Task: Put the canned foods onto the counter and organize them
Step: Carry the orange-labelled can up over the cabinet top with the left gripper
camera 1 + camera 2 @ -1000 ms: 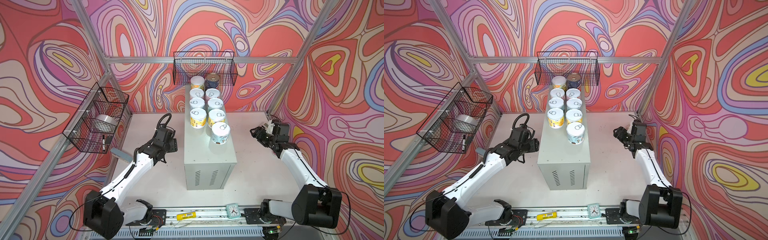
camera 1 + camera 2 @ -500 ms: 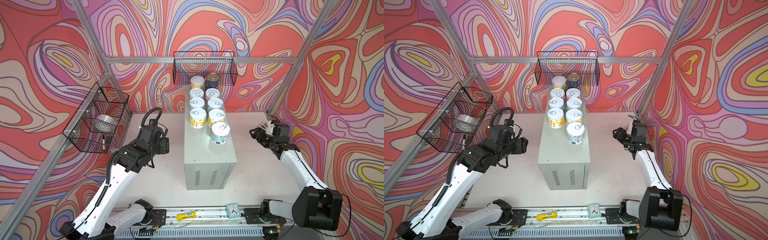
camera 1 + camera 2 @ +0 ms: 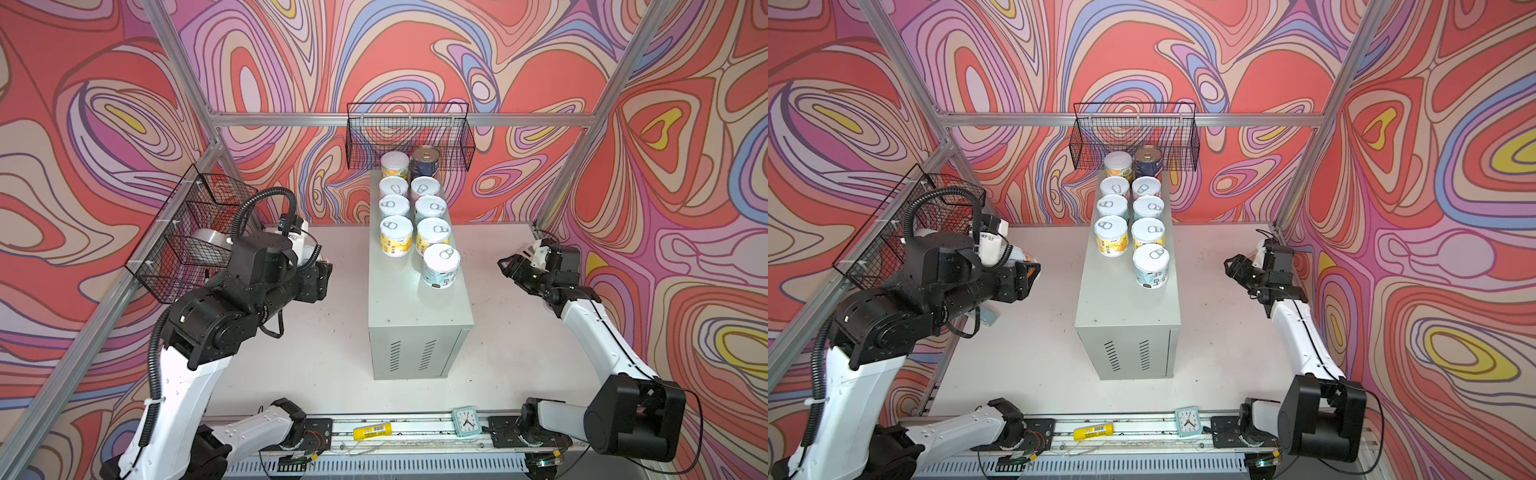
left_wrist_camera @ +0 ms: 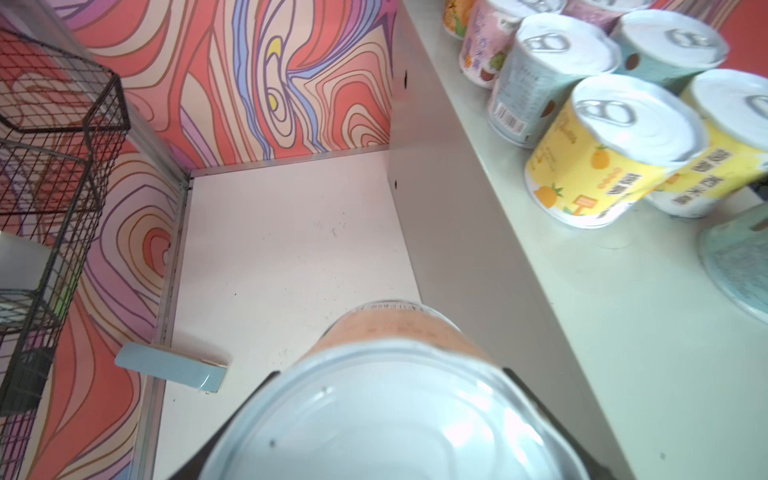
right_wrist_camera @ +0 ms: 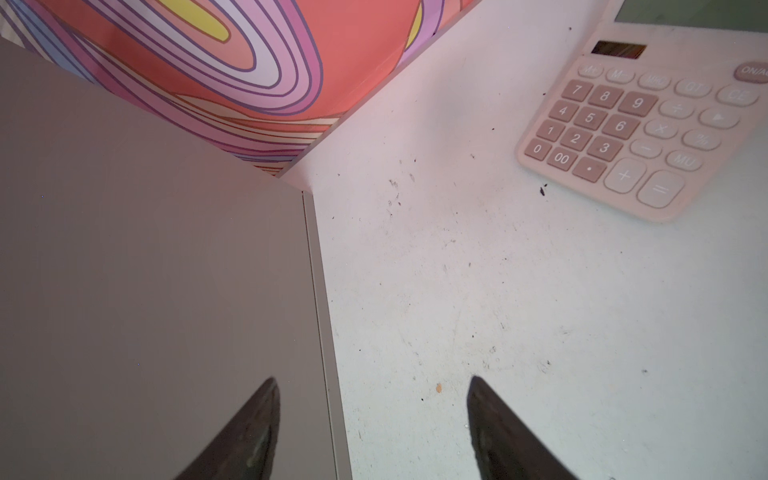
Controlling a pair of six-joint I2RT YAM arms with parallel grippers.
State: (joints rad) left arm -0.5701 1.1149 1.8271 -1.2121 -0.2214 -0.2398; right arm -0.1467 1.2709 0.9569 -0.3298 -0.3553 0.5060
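Grey metal counter [image 3: 419, 307] carries nine canned foods [image 3: 441, 266] in two rows in both top views, with our left gripper [image 3: 1029, 270] beside it and our right gripper [image 3: 505, 266] well apart. In the left wrist view we see the jaws clamped on an orange can [image 4: 390, 415]. In the right wrist view the jaws stand parted and empty above the tabletop [image 5: 498, 291].

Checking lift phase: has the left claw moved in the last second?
Yes. The left claw, shut on a can, has shifted left in both top views, away from the counter, and appears to have risen.
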